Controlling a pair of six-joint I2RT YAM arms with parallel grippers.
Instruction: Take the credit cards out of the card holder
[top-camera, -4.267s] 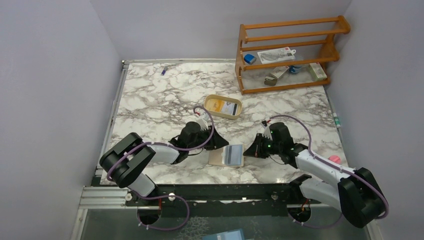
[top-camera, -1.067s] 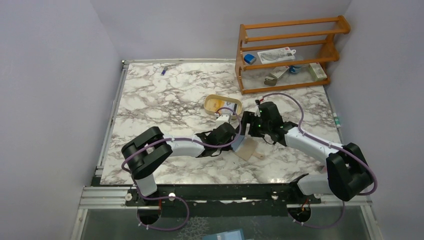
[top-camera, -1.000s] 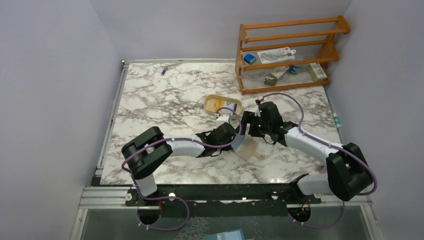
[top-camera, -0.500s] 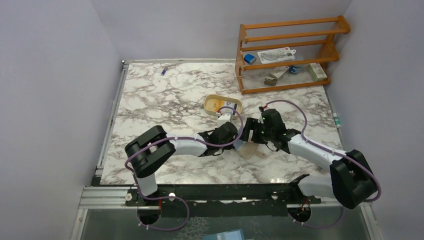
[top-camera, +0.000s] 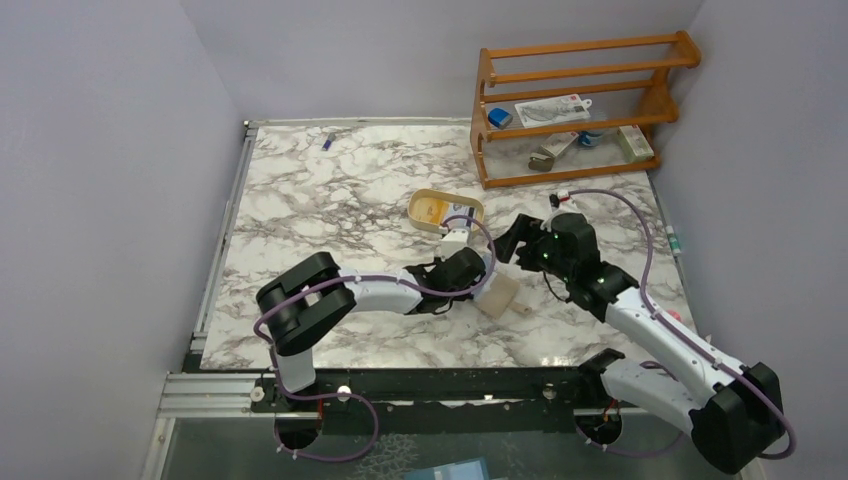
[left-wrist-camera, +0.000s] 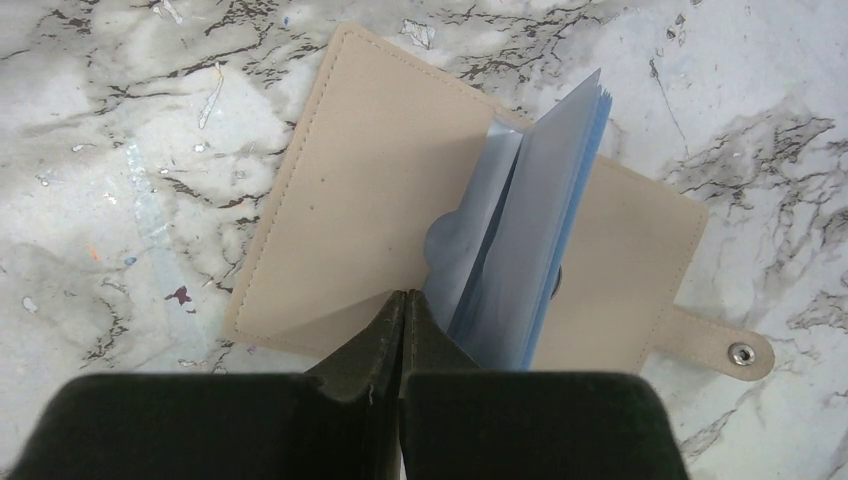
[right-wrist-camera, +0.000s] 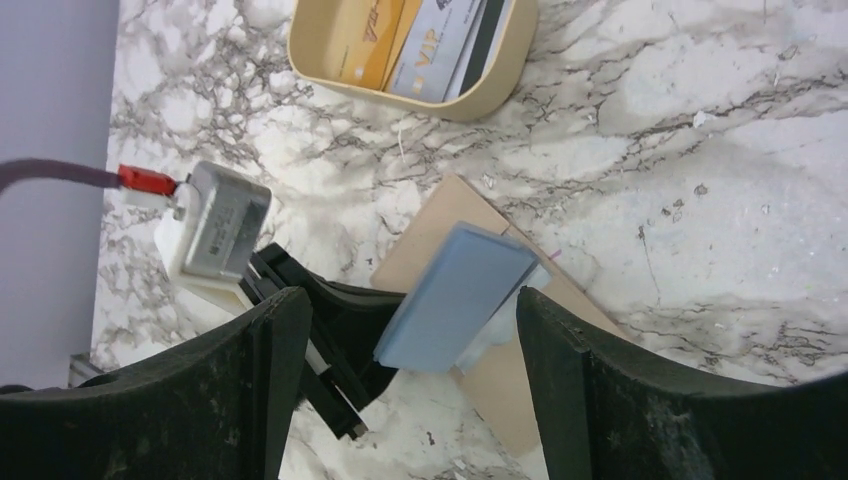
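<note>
Backing off toward two o'clock, my right fingers (right-wrist-camera: 590, 370) are hanging spread and empty over the card holder (top-camera: 500, 294). My left fingers (left-wrist-camera: 382, 335), pressed together, are pinning it mid-tabletop. Credit cards (right-wrist-camera: 440, 42) are lying in the tray (right-wrist-camera: 462, 105) at twelve, so I am probably lining up another pull.

— Where is the card holder (top-camera: 499, 294) found?
— It is laid open on the tabletop (top-camera: 330, 200), just in front of the tray (right-wrist-camera: 445, 102), in which cards (right-wrist-camera: 432, 45) are kept.
— And the pincers?
— The left pincer (left-wrist-camera: 402, 298) is set against its left edge. The right pincer (top-camera: 516, 243) is held above and behind. A rack (top-camera: 585, 46) is placed far right.
</note>
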